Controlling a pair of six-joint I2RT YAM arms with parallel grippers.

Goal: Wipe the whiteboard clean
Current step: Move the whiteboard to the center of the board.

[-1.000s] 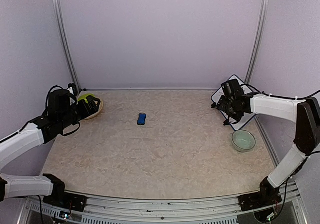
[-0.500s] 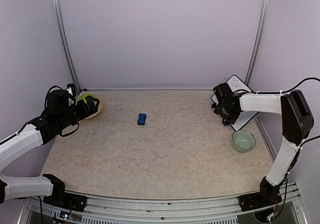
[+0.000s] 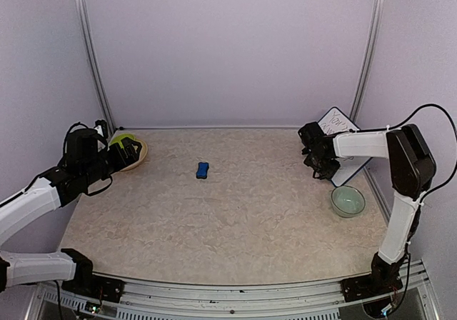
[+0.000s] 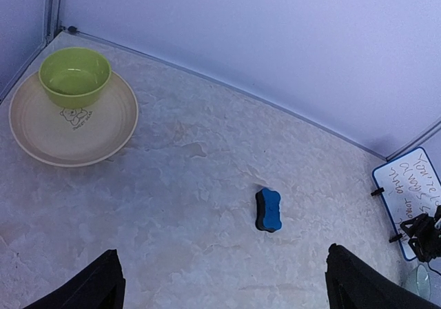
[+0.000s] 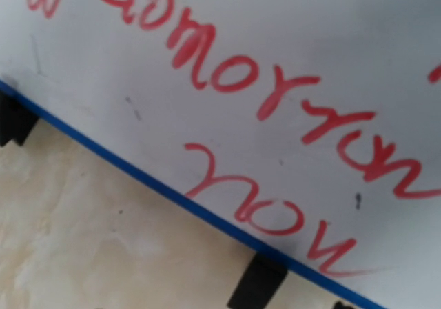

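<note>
Red marker script covers the whiteboard (image 3: 335,123), propped on its black legs (image 5: 262,285) in the far right corner.
Close against the board's lower left edge hangs the right gripper (image 3: 320,161); its fingers are partly open. The left gripper (image 4: 222,281) holds its fingers (image 4: 96,288) wide apart on nothing, near the plate (image 4: 76,138). A low push could likely fold the legs or skid the board into the pale bowl (image 3: 348,201) nearby, while the blue eraser block (image 3: 203,170) lies well apart.
</note>
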